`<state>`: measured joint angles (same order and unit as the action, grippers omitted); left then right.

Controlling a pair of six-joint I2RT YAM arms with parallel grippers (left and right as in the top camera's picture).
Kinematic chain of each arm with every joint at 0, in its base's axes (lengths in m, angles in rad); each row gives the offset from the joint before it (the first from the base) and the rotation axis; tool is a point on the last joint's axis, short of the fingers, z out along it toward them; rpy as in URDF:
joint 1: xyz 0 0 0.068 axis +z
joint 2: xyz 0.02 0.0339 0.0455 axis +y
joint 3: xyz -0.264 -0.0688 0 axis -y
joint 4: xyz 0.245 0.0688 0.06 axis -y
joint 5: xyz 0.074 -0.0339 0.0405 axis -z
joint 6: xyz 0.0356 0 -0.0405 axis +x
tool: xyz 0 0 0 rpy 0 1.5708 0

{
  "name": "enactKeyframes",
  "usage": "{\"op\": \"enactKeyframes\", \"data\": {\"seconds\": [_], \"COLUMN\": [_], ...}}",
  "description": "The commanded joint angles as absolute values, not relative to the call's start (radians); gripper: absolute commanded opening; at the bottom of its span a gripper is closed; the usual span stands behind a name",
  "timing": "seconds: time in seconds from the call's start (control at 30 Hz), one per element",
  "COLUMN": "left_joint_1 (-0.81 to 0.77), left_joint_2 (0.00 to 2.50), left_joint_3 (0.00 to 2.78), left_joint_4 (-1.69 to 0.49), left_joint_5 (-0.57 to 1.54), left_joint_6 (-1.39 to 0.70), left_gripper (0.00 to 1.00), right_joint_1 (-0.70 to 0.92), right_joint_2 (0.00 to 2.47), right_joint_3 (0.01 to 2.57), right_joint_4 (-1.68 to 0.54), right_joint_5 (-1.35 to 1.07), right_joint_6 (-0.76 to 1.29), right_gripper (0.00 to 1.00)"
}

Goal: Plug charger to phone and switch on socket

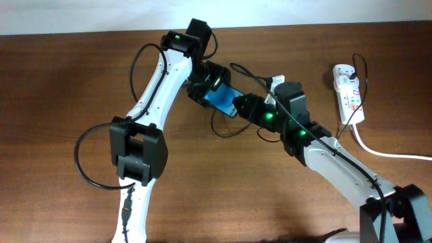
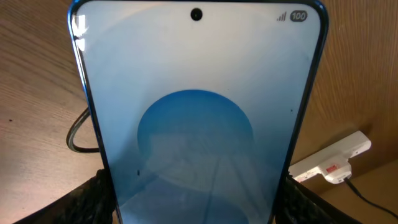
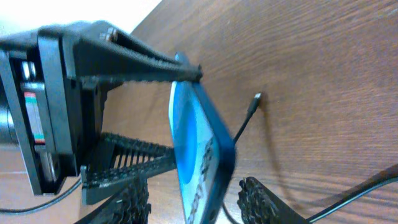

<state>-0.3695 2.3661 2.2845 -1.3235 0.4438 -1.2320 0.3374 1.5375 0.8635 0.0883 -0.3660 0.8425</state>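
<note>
The phone, its blue screen lit, is held off the table at the back centre. My left gripper is shut on its two long edges; in the left wrist view the phone fills the frame between the fingers. My right gripper is open and straddles the phone's other end, with a finger on each side and gaps showing. The charger's black cable loops on the table under the phone, and its plug tip lies free beside the phone. The socket lies at the right.
A white adapter sits at the socket's far end with the black cable leaving it. The thick white cord runs off to the right edge. The socket also shows in the left wrist view. The table is brown wood.
</note>
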Motion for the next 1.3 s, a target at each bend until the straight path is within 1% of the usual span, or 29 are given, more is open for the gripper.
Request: {"op": "enactKeyframes", "data": {"seconds": [0.0,0.07,0.23,0.27,0.33,0.4,0.5,0.53,0.6,0.7,0.8,0.9,0.93,0.97,1.0,1.03,1.07,1.1,1.13,1.17,1.2,1.23,1.27], "left_joint_1": [-0.373,-0.374,-0.402,-0.413,-0.426,-0.430,-0.430,-0.430,-0.430,-0.430,-0.429,-0.427,-0.425,-0.423,-0.423,-0.423,-0.423,-0.423,-0.423,-0.423,-0.423,-0.423,-0.423], "left_joint_2": [2.362,2.362,2.362,2.362,2.362,2.362,2.362,2.362,2.362,2.362,2.362,2.362,2.362,2.362,2.362,2.362,2.362,2.362,2.362,2.362,2.362,2.362,2.362], "left_joint_3": [2.307,2.307,2.307,2.307,2.307,2.307,2.307,2.307,2.307,2.307,2.307,2.307,2.307,2.307,2.307,2.307,2.307,2.307,2.307,2.307,2.307,2.307,2.307], "left_joint_4": [-1.323,-1.327,-1.326,-1.326,-1.326,-1.326,-1.326,-1.326,-1.326,-1.325,-1.325,-1.324,-1.324,-1.324,-1.324,-1.324,-1.324,-1.324,-1.321,-1.321,-1.321,-1.320,-1.318], "left_joint_5": [0.540,0.573,0.572,0.572,0.572,0.573,0.573,0.573,0.573,0.573,0.573,0.573,0.573,0.573,0.572,0.573,0.572,0.572,0.572,0.568,0.567,0.551,0.514], "left_joint_6": [-1.245,-1.245,-1.245,-1.245,-1.245,-1.245,-1.245,-1.245,-1.245,-1.245,-1.245,-1.241,-1.241,-1.241,-1.241,-1.241,-1.241,-1.241,-1.225,-1.226,-1.226,-1.226,-1.213], "left_gripper": [0.00,0.00,0.00,0.00,0.00,0.00,0.00,0.00,0.00,0.00,0.00,0.00,0.02,0.12,0.19,0.23,0.30,0.40,0.55,0.66,0.68,0.73,0.90], "right_joint_1": [0.354,0.358,0.379,0.379,0.379,0.379,0.379,0.379,0.379,0.379,0.377,0.339,0.320,0.302,0.292,0.286,0.285,0.285,0.284,0.278,0.271,0.266,0.257], "right_joint_2": [1.550,1.575,1.625,1.626,1.626,1.626,1.626,1.626,1.626,1.626,1.622,1.622,1.622,1.622,1.622,1.622,1.622,1.622,1.622,1.622,1.622,1.622,1.622], "right_joint_3": [0.886,0.886,0.886,0.886,0.886,0.886,0.886,0.886,0.886,0.886,0.886,0.886,0.886,0.886,0.886,0.886,0.886,0.886,0.886,0.886,0.886,0.886,0.886], "right_joint_4": [0.106,0.130,0.202,0.202,0.202,0.201,0.199,0.199,0.199,0.218,0.271,0.258,0.257,0.257,0.251,0.251,0.251,0.251,0.251,0.251,0.250,0.251,0.250], "right_joint_5": [-0.327,-0.328,-0.313,-0.301,-0.301,-0.301,-0.301,-0.302,-0.302,-0.306,-0.313,-0.323,-0.339,-0.363,-0.377,-0.390,-0.393,-0.397,-0.408,-0.419,-0.425,-0.435,-0.442], "right_joint_6": [0.874,0.877,0.899,0.899,0.897,0.895,0.895,0.896,0.896,0.896,0.897,0.896,0.896,0.896,0.896,0.896,0.896,0.896,0.896,0.899,0.900,0.900,0.900], "right_gripper": [0.46,0.45,0.44,0.41,0.39,0.33,0.29,0.26,0.16,0.04,0.04,0.04,0.04,0.04,0.04,0.04,0.04,0.04,0.04,0.04,0.04,0.04,0.04]}}
